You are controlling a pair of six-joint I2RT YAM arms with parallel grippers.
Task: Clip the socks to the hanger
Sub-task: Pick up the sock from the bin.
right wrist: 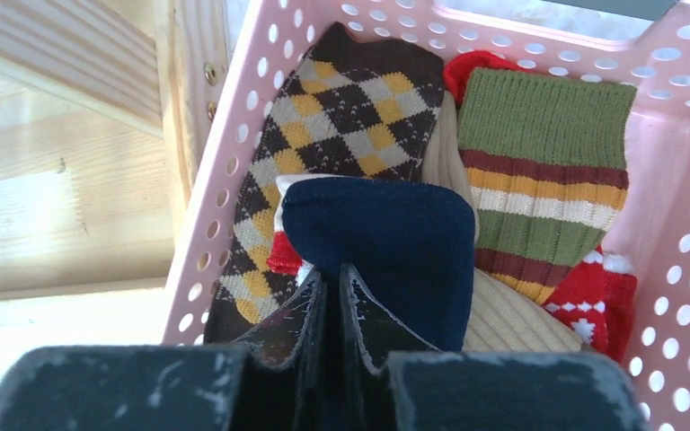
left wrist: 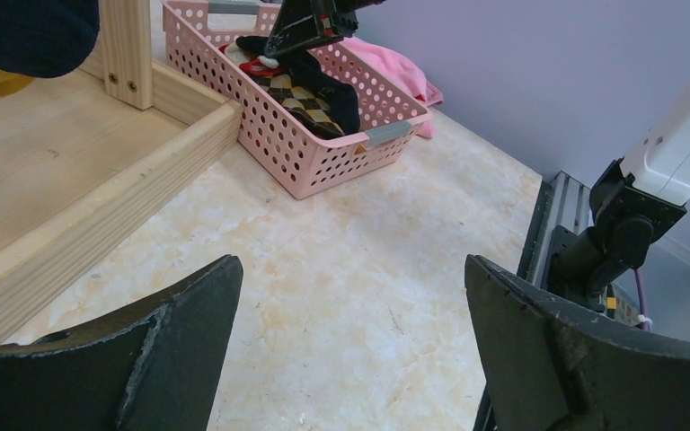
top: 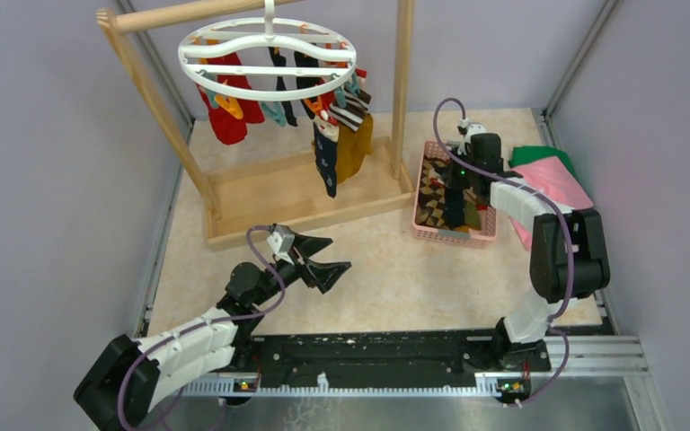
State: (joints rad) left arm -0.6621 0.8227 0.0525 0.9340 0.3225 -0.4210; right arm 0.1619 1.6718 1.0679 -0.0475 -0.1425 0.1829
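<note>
At the pink perforated plastic basket (right wrist: 220, 193): our right gripper (right wrist: 331, 280) has its jaws pinched nearly together on a plain navy sock (right wrist: 386, 238), still lying on the pile.
Our left gripper (top: 340, 253): spread wide, holding nothing, well apart from the basket.
On the white round plastic hanger (top: 265, 92): several socks (top: 227, 121) hang clipped, red and mustard among them.
Left to do: we judge the navy sock, the brown argyle sock (right wrist: 341, 99), the green striped sock (right wrist: 544, 162) and others.

Tally — one pink basket (right wrist: 225, 189), one hanger (top: 269, 38), one wooden rack (top: 260, 193).
Between the right claw (right wrist: 331, 280) tips, one navy sock (right wrist: 386, 242); just beyond them — one argyle sock (right wrist: 341, 108), one green-striped sock (right wrist: 539, 171), one cream sock (right wrist: 503, 314).
</note>
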